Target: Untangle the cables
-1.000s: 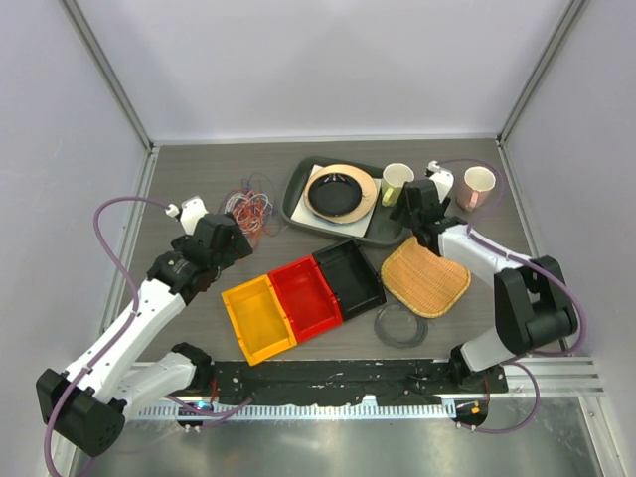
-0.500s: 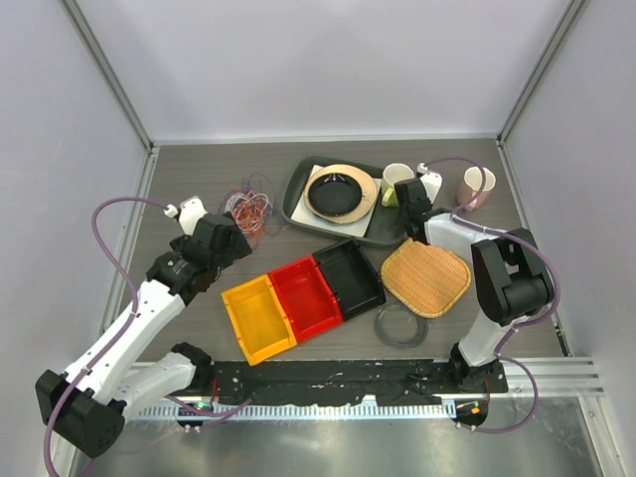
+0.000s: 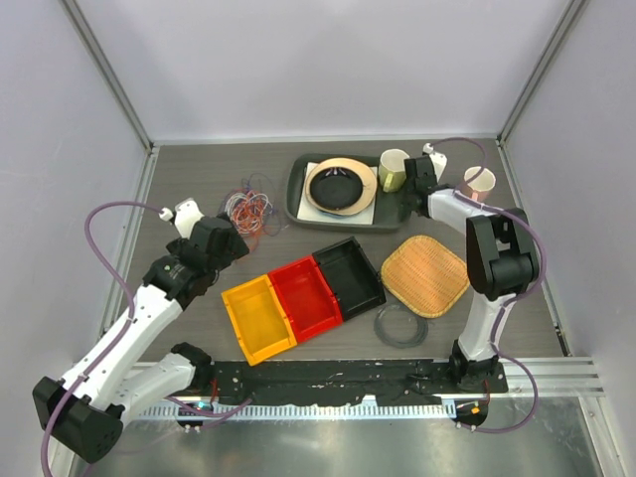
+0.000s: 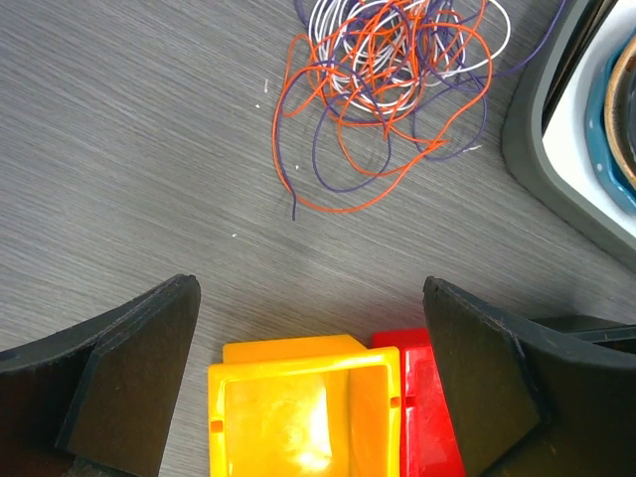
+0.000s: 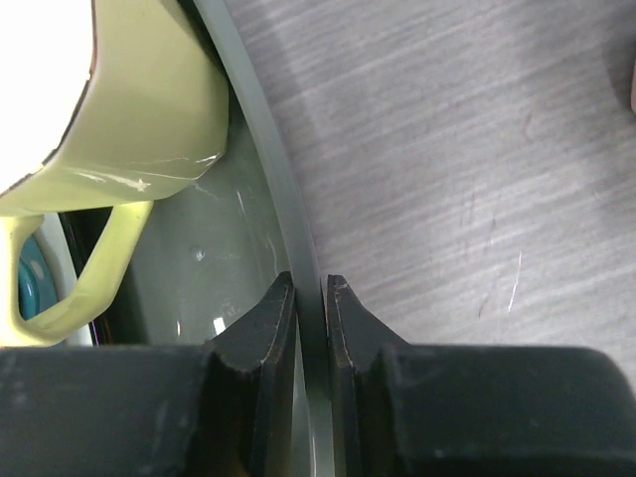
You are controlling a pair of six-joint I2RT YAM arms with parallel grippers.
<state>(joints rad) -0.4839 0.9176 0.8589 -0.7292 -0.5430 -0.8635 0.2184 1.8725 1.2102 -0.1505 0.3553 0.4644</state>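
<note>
grey wood-grain table [image 3: 199,169] runs under both my arms, with pale walls around it. my right gripper [image 5: 311,298] is pinched almost shut on the rim of the grey tray [image 5: 256,129], the thin edge caught between my two fingertips. a yellow-green mug [image 5: 119,99] sits close beside them. my left gripper [image 4: 308,383] is spread wide and holds nothing, hanging over the ends of the yellow bin [image 4: 298,417] and the red bin [image 4: 427,397]. beyond it the cables [image 4: 383,89] lie on the bare table in one tangled heap of orange-red, purple and white loops, just left of the tray and apart from my fingers. farther out are a black bin [image 3: 348,276], a woven mat [image 3: 425,275] and a pink cup [image 3: 479,183].
</note>
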